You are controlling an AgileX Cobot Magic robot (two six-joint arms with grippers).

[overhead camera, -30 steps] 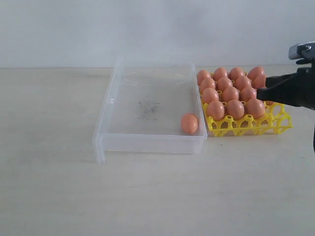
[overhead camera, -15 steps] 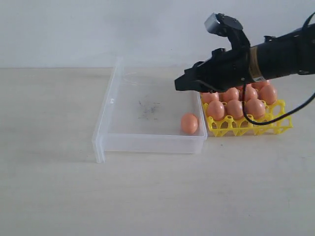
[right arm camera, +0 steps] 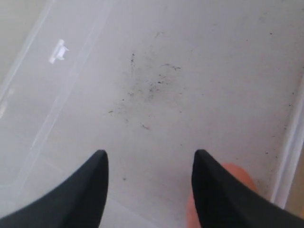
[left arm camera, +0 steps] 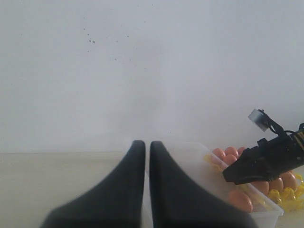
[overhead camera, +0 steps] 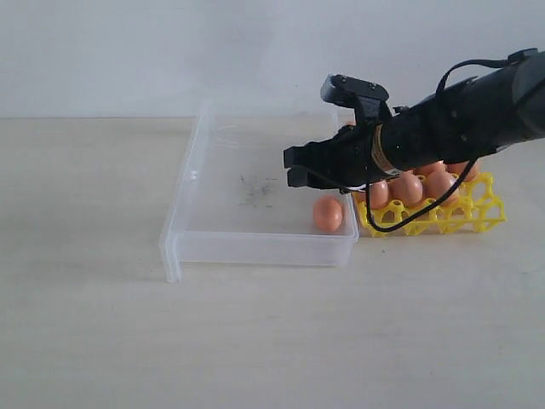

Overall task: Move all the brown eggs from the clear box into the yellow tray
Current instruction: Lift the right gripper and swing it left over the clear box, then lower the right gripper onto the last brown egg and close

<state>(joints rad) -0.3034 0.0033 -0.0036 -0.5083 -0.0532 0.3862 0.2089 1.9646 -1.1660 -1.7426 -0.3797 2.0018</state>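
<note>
Hangs the right claw (overhead camera: pixel 294 168) low over the clear box (overhead camera: pixel 255 249), toward the box's tray-side end. Spreads its black, tapered fingers (right arm camera: pixel 85 194) about half way apart, released, with nothing gripped between them.

Leaves one brown egg (overhead camera: pixel 328 213) down in the box: smooth, matte, oval, tucked into the front corner on the tray side, close against the low transparent walls. Sits just below the claw and apart from it in the exterior view. Peeks out as an orange curve from behind one finger in the right wrist view, so cannot tell there whether touching.

Faint dark scuffs (overhead camera: pixel 255 189) speckled across the middle of the box's glossy floor.

Packs the other brown eggs (overhead camera: pixel 407 189) into the yellow tray (overhead camera: pixel 443 220), a bright plastic lattice with pointed peaks, set right beside the box's short end wall and partly hidden by the black arm.

Holds the left claw (left arm camera: pixel 146 145) clenched and empty, two dark curved fingers pressed nearly together, raised well back from the box and looking along it toward the tray.

Pale, faintly grained surface (overhead camera: pixel 255 341) under the box.
</note>
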